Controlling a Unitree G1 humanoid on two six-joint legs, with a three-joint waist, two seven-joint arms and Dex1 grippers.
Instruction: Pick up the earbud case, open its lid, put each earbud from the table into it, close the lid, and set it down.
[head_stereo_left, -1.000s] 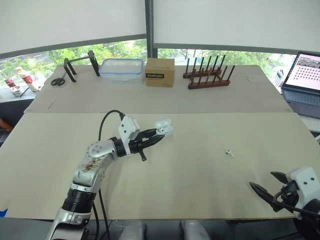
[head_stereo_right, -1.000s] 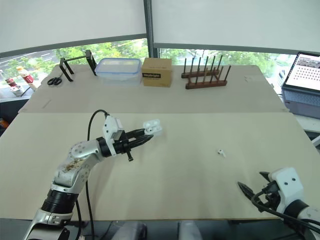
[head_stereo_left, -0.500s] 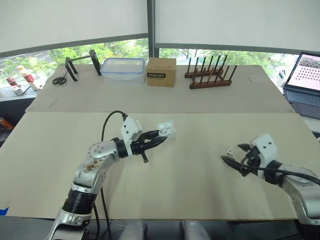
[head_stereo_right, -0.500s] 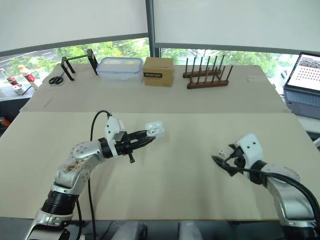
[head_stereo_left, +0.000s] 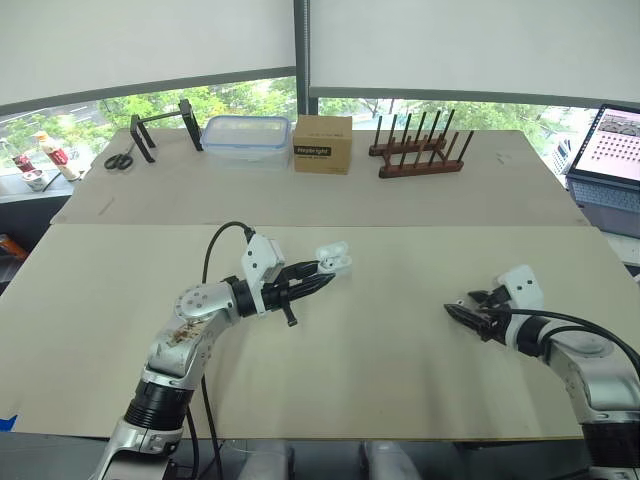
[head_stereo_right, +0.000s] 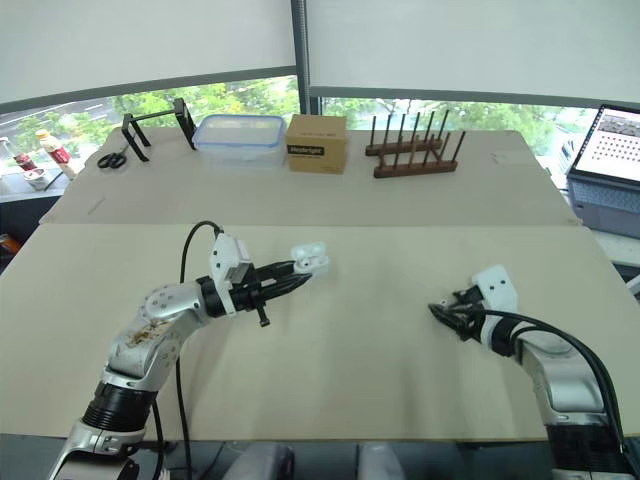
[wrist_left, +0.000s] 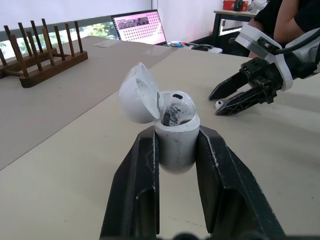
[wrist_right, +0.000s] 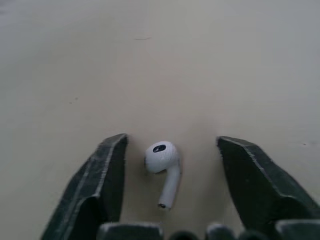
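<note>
**Q:** Nearest first. What's the risk?

**A:** Lower right of the frame, my right gripper (head_stereo_left: 461, 309) has its fingers spread either side of the earbud (wrist_right: 162, 160), which lies on the matte table (head_stereo_left: 380, 380). The earbud is tiny and glossy, a round head on a thin stem. I think hard tapered fingers could squirt it away on closing, or catch only the stem.

**Q:** Further back?

**A:** Centre-left, my left gripper (head_stereo_left: 318, 273) pinches the case (wrist_left: 176, 145) off the table. It's smooth white plastic, domed lid (wrist_left: 136, 95) hinged open, one bud (wrist_left: 176, 106) seated. The slick shell may twist in the grip, so a misaligned drop-in seems likely.
</note>
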